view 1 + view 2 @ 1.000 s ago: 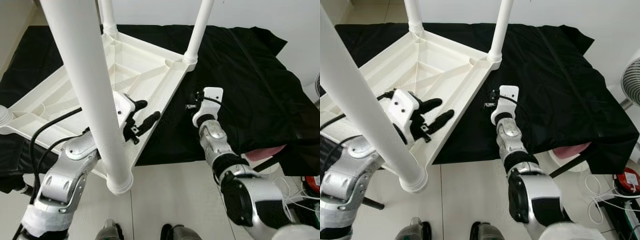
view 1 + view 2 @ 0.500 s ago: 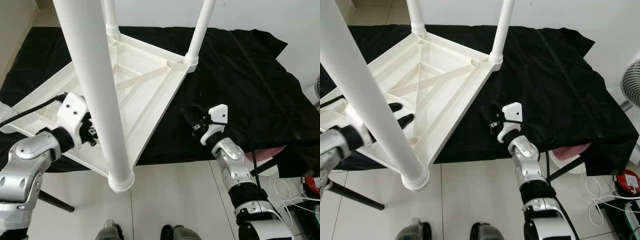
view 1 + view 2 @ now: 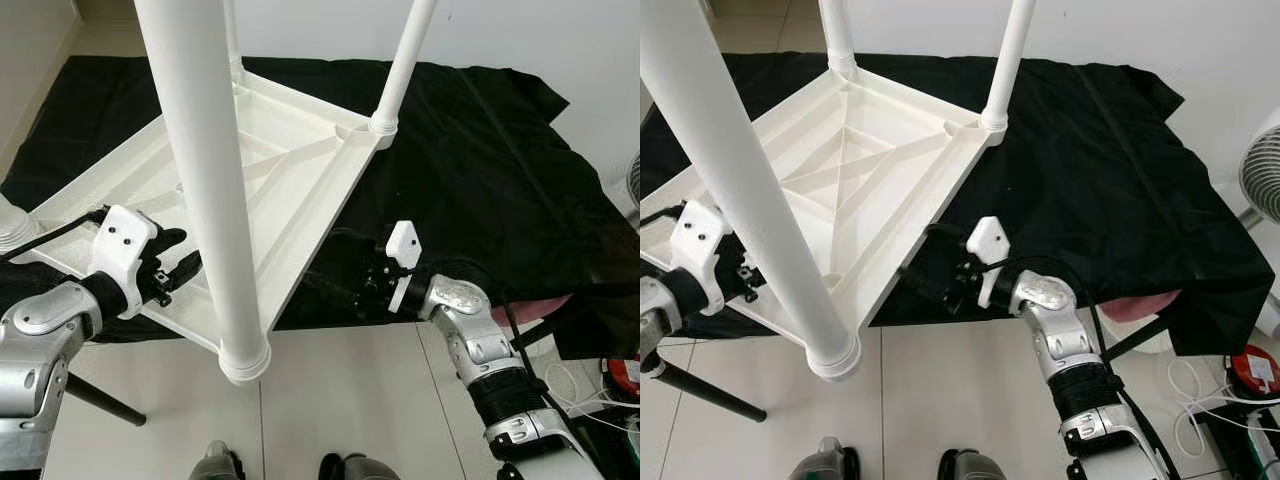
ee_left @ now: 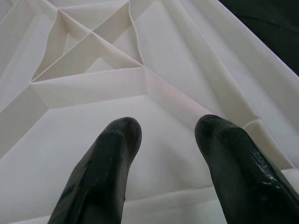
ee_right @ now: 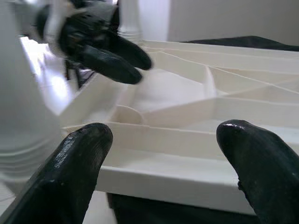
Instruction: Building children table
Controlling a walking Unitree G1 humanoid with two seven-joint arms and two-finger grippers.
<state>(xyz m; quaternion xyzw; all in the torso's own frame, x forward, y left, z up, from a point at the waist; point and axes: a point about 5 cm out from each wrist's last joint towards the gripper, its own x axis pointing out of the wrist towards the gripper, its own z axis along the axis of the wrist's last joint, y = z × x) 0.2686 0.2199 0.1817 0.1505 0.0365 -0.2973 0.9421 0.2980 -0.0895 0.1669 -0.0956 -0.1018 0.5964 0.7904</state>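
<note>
Children table (image 3: 855, 175) lies upside down on black cloth (image 3: 1110, 170), four legs (image 3: 740, 190) visibly fitted, so assembly looks nearly done. Left hand (image 3: 175, 272) and right hand (image 3: 930, 280) both spread, flanking the near rim, gripping nothing; flipping upright likely remains.

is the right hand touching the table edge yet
Apart. In the right wrist view the right hand is open, its two fingers on either side of the table rim, with the rim lying beyond the fingertips, not against them.

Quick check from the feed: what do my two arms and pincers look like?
Both arms are silver metal with black joint sections. Each wrist carries a white block-shaped housing. The left pincer and right pincer each have two long, rounded, glossy black fingers. A black cable loops to the left wrist.
</note>
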